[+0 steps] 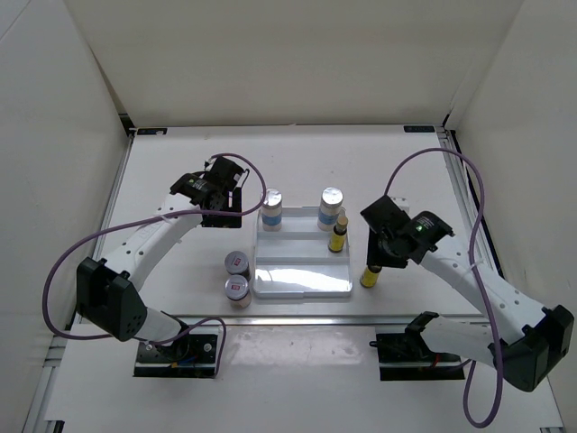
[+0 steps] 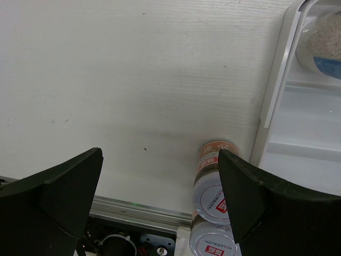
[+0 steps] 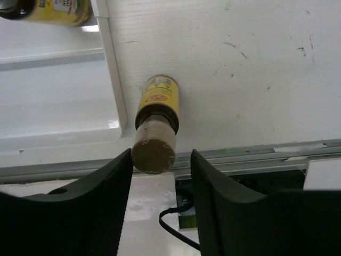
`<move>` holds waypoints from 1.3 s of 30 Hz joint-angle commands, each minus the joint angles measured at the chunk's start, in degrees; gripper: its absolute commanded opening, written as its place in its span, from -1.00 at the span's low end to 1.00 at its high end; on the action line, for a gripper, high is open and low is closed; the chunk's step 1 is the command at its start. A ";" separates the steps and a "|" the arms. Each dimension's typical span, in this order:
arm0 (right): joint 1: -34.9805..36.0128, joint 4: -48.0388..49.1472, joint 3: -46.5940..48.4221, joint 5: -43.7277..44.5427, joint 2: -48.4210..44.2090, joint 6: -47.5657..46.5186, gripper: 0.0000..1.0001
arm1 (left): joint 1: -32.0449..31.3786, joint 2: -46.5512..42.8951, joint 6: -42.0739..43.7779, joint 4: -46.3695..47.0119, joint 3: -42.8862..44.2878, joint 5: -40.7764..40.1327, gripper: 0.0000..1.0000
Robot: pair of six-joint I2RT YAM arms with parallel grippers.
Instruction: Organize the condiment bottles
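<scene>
Two white bottles with blue labels and silver caps [image 1: 272,209] [image 1: 332,207] stand on the back step of the white stepped tray [image 1: 302,281]. One slim yellow bottle [image 1: 338,234] stands on the tray's right side. The other yellow bottle [image 1: 370,275] [image 3: 155,109] stands on the table just right of the tray. My right gripper [image 1: 383,257] [image 3: 161,154] is open just above it, and its tan cap [image 3: 153,152] shows between the fingertips. Two squat silver-lidded jars [image 1: 237,263] [image 1: 238,289] [image 2: 213,194] stand left of the tray. My left gripper [image 1: 225,209] [image 2: 160,154] is open and empty, behind the jars.
White walls close in the table at the back and on both sides. A metal rail [image 1: 297,320] runs along the near table edge, with the arm bases in front of it. In the left wrist view the tray's left wall [image 2: 272,96] is at the right.
</scene>
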 commanded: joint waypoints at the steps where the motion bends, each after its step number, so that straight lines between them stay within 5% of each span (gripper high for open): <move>1: -0.09 2.51 -0.05 -1.50 0.65 0.80 -0.09 | -0.19 -1.20 0.19 0.69 2.12 0.54 1.00; 3: -0.09 3.03 -0.58 -1.51 0.65 0.18 -0.21 | -0.19 -1.20 0.19 0.69 2.12 0.54 1.00; 9: -0.09 0.32 2.31 -0.20 -0.66 -0.44 -1.00 | -0.19 -1.20 0.19 0.69 2.12 0.54 1.00; 17: 2.64 -3.65 17.15 0.44 -2.87 -6.58 -1.00 | -0.19 -2.87 0.19 0.69 2.12 -0.68 1.00; 32: 18.63 7.77 41.77 -2.47 24.00 -15.46 -1.00 | 3.59 -4.54 -0.87 1.22 2.12 1.06 1.00; 39: 19.16 15.94 39.25 -3.62 32.28 -17.31 -1.00 | 4.12 -4.02 -0.34 1.75 1.42 4.23 1.00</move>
